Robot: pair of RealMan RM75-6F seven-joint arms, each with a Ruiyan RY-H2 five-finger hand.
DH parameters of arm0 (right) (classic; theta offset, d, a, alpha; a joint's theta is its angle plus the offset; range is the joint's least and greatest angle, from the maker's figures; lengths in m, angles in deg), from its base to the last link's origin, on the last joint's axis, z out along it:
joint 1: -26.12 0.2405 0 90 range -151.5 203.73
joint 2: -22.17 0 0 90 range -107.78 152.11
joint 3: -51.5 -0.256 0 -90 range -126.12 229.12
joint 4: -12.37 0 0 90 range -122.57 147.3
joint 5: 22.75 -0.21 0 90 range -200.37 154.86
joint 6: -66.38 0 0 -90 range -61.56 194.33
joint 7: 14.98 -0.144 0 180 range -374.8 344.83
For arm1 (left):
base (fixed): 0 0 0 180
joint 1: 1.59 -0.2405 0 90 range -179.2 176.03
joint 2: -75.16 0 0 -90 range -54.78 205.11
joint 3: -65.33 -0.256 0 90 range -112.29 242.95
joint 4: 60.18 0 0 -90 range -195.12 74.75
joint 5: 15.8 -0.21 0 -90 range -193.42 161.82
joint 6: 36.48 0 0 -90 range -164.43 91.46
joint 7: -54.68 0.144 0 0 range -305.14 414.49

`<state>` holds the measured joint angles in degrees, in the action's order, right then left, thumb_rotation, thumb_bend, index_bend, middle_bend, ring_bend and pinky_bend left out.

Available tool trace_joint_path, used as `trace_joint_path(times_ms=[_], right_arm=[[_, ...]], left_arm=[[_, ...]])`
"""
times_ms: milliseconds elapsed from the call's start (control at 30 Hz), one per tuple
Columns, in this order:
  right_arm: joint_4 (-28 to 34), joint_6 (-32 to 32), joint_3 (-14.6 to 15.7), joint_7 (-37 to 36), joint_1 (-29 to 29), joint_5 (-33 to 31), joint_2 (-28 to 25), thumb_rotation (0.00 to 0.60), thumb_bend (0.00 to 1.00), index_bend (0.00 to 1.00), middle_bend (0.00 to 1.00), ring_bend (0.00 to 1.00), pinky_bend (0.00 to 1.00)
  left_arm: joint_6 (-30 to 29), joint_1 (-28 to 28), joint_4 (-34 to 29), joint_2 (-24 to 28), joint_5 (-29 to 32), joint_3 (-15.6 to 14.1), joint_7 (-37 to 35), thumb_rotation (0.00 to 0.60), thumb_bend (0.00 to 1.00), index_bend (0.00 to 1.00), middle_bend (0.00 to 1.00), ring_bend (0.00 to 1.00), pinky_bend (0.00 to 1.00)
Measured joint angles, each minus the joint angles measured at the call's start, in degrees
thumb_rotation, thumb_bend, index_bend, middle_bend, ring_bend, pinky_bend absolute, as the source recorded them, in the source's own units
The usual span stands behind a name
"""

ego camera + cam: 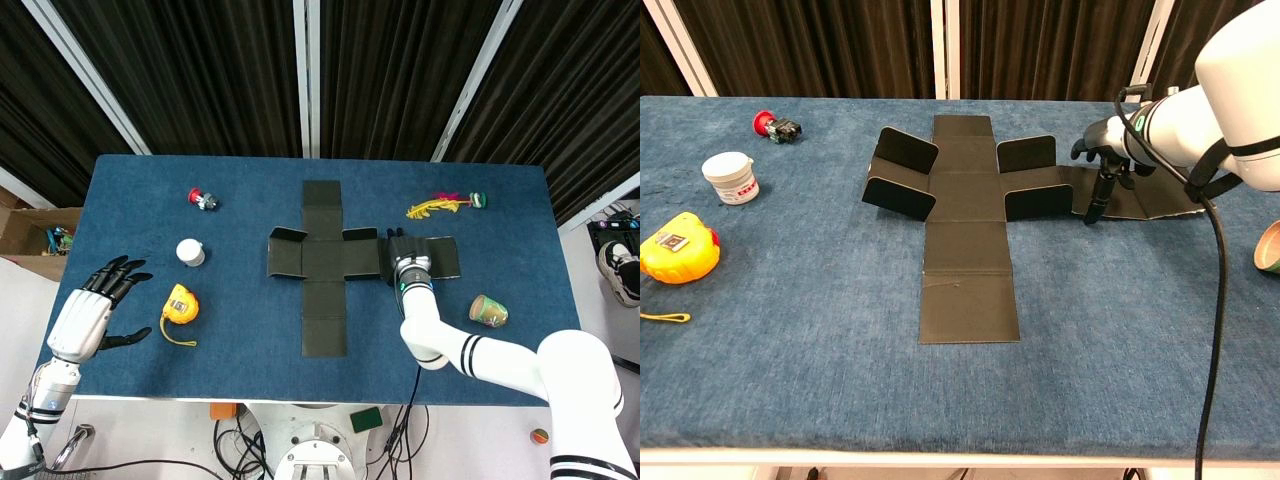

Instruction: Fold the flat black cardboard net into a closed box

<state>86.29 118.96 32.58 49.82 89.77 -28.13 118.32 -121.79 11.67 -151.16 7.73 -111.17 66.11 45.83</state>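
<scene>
1. Two hands show in the head view: the left hand [92, 312] hovers at the table's left edge with its fingers spread apart and nothing in it, well apart from the cardboard.
2. The right hand [405, 262] sits over the right arm of the black cardboard net [324, 262]; in the chest view its dark fingers [1098, 195] point down with their tips at the front edge of that arm, just right of the raised flaps. Whether they pinch the cardboard or only press on it I cannot tell.
3. The net lies cross-shaped in the middle of the blue table [240, 330]. Its near and far panels lie flat, while small flaps beside the centre panel stand upright on the left and right, as the chest view shows [958, 205].
4. Near the left hand lie a yellow tape measure [179, 303] and, beyond it, a white jar [190, 251]; a small red and grey object [203, 198] rests further back.
5. Behind the right hand, near the far edge, lies a yellow feathery toy [437, 206]; a brown cup [488, 310] lies on its side to the right of the forearm.
</scene>
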Motion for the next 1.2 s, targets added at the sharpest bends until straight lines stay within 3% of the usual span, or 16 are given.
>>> trace_joint_path(times_ms=[433, 567, 733, 900, 1000, 1133, 1200], right_arm=[[-2.06, -1.91, 2.36, 1.19, 2.03, -1.97, 0.37, 0.6, 0.18, 0.08, 0.08, 0.75, 1.0], [-2.82, -1.71, 3.37, 1.55, 2.57, -1.65, 0.88, 0.6, 0.19, 0.18, 0.1, 0.75, 1.0], [-3.03, -0.38, 4.43, 2.03, 3.06, -0.37, 1.61, 0.6, 0.33, 0.35, 0.14, 0.75, 1.0], [-0.28, 0.77, 4.59, -0.14, 2.41, 3.52, 0.88, 0.6, 0.37, 0.42, 0.2, 0.76, 1.0], [2.68, 1.1, 4.71, -3.26, 1.07, 7.44, -0.47, 0.6, 0.37, 0.42, 0.22, 0.76, 1.0], [5.78, 1.35, 5.43, -7.58, -1.04, 12.85, -2.19, 0.6, 0.37, 0.43, 0.26, 0.77, 1.0], [6.41, 1.44, 6.05, -9.51, -1.95, 15.21, -2.65, 0.6, 0.37, 0.43, 0.28, 0.77, 1.0]], left_arm=[[0.29, 0.0, -0.93, 0.3, 0.49, 0.09, 0.51, 0.6, 0.03, 0.23, 0.13, 0.07, 0.21], [0.6, 0.13, -1.05, 0.34, 0.7, 0.16, 0.53, 0.6, 0.03, 0.23, 0.13, 0.07, 0.21], [1.09, 0.34, -0.97, 0.24, 1.07, 0.26, 0.05, 0.6, 0.03, 0.23, 0.13, 0.07, 0.21], [3.75, 1.32, -0.04, -0.39, 2.8, 0.66, -0.66, 0.6, 0.03, 0.24, 0.13, 0.08, 0.24], [6.5, 2.64, 1.06, -1.69, 4.58, 1.4, 0.68, 0.6, 0.03, 0.25, 0.13, 0.2, 0.41], [10.91, 5.38, 3.64, -4.74, 7.08, 2.82, 5.03, 0.6, 0.03, 0.25, 0.14, 0.45, 0.74], [13.29, 7.18, 5.83, -7.07, 8.22, 3.6, 8.28, 0.6, 0.03, 0.21, 0.13, 0.51, 0.83]])
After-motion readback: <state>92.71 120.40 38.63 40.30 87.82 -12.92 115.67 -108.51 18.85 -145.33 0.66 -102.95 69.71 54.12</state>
